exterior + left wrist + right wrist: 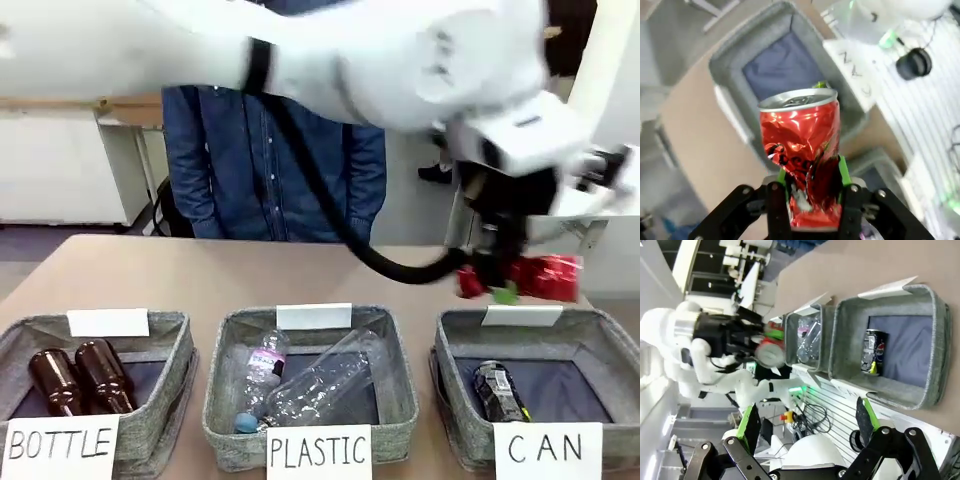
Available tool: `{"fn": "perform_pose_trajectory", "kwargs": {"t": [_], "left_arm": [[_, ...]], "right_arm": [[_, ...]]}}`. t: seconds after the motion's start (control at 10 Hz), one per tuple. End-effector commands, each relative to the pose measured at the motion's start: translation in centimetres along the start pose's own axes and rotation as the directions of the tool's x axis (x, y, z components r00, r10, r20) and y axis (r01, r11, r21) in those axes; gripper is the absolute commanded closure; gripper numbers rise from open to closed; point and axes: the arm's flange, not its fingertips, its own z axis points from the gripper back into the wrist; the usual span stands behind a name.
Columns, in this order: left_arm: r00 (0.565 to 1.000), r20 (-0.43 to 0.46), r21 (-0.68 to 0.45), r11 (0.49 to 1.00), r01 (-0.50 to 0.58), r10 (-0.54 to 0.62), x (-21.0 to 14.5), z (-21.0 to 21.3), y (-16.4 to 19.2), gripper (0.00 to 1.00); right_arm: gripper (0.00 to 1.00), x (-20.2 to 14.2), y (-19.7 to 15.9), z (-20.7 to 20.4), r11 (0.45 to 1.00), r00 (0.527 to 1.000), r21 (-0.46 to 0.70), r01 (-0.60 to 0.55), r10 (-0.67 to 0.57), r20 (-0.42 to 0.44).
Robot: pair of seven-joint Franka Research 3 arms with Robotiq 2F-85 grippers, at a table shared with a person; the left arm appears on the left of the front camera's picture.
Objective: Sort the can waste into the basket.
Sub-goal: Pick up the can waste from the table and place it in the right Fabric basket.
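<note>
Front camera low, facing across table, both wrist cameras looking down (rolled) on the shared CAN basket point(620, 345).

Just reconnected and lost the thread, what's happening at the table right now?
The left pincer is shut on a crumpled red can, held in the air above the far rim of the CAN basket. The black can already lies inside that basket. The right pincer is open and holds nothing. Two brown bottles lie in the BOTTLE basket, and clear plastic bottles in the PLASTIC basket. A person stands at the far side of the table.
</note>
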Motion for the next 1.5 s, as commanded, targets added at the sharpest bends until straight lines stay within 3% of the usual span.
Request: {"fn": "perform_pose_trajectory", "kwargs": {"t": [0.0, 0.2, 0.7, 0.8, 0.9, 1.4], "left_arm": [[0.999, -0.024, 0.003, 0.999, -0.034, 0.034, 3.4, -4.1, 2.7, 0.6], [0.993, -0.091, 0.004, 0.997, -0.074, 0.074, 3.7, -7.3, 3.7, 0.6], [0.981, -0.15, 0.062, 0.992, -0.111, 0.119, 2.7, -8.6, 4.1, 0.6], [0.986, -0.139, 0.045, 0.995, -0.088, 0.094, 2.6, -8.7, 4.2, 0.45], [0.984, -0.156, 0.055, 0.995, -0.079, 0.087, 2.6, -8.7, 4.2, 0.01], [0.985, -0.16, 0.048, 0.997, -0.064, 0.071, 2.5, -8.7, 4.2, 0.0]], "right_arm": [[0.0, 1.2, 1.1, -1.1, 1.0, 1.0, 0.008, 0.008, -0.008, -0.012], [0.0, 1.2, 1.1, -1.1, 1.0, 1.0, 0.008, 0.008, -0.008, -0.012], [0.0, 1.2, 1.1, -1.1, 1.0, 1.0, 0.008, 0.008, -0.008, -0.012], [0.0, 1.2, 1.1, -1.1, 1.0, 1.0, 0.008, 0.008, -0.008, -0.012], [0.0, 1.2, 1.1, -1.1, 1.0, 1.0, 0.008, 0.008, -0.008, -0.012], [0.0, 1.2, 1.1, -1.1, 1.0, 1.0, 0.008, 0.008, -0.008, -0.012]]}}
